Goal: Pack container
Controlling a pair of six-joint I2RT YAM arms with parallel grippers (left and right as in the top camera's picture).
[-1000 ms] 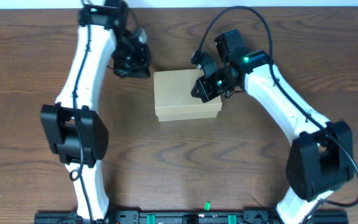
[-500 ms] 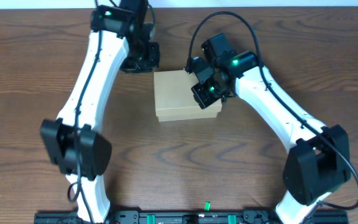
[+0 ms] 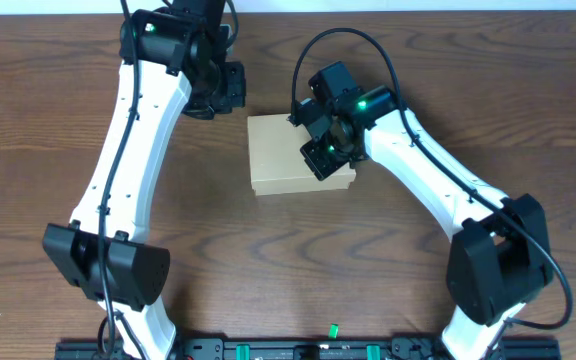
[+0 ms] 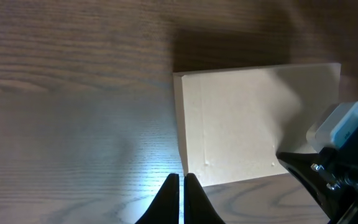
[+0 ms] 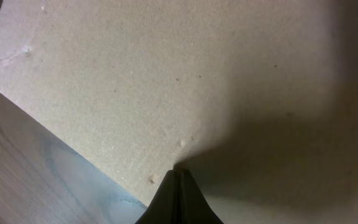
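Pressing my clenched right tool (image 5: 178,174) on the cardboard box (image 3: 280,160) lid, likely seating it; left tool (image 4: 182,183) clenched beside.

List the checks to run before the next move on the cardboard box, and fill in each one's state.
1. Lift-off lid of the plain tan rectangular cardboard box lies flat and closed: ok.
2. Right gripper shut, above the lid: ok.
3. Right gripper touching the lid: cannot tell.
4. Left gripper shut, empty, by the box's corner over the brown wooden table: ok.
5. Contents packed: cannot tell, the lid hides them.
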